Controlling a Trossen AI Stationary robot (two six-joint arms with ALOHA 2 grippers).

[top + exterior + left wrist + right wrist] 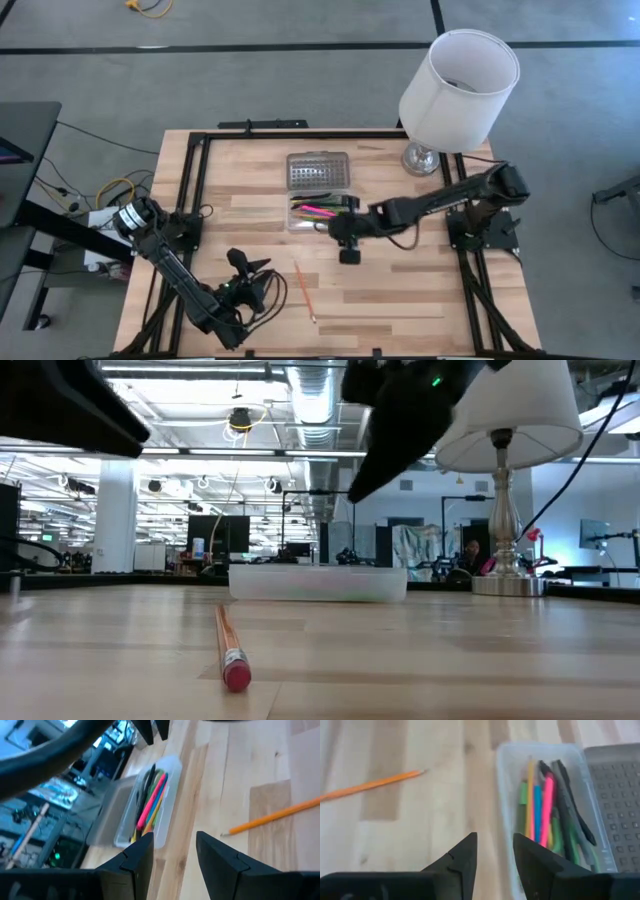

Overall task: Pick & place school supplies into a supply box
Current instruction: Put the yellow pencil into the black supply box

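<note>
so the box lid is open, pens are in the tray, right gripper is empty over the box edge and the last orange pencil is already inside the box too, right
Not quite: the orange pencil is not in the supply box. The high view shows it lying on the bare table, nearer the left gripper. The rest holds: lid open, pens in the tray, right gripper open and empty by the box edge.

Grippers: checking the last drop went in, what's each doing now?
Left gripper: open, empty, near the table's front.
Right gripper: open, empty, beside the supply box.

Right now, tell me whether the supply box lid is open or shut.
Open. The grey ribbed lid lies folded back flat beside the clear supply box, and the pens inside show uncovered.
</note>
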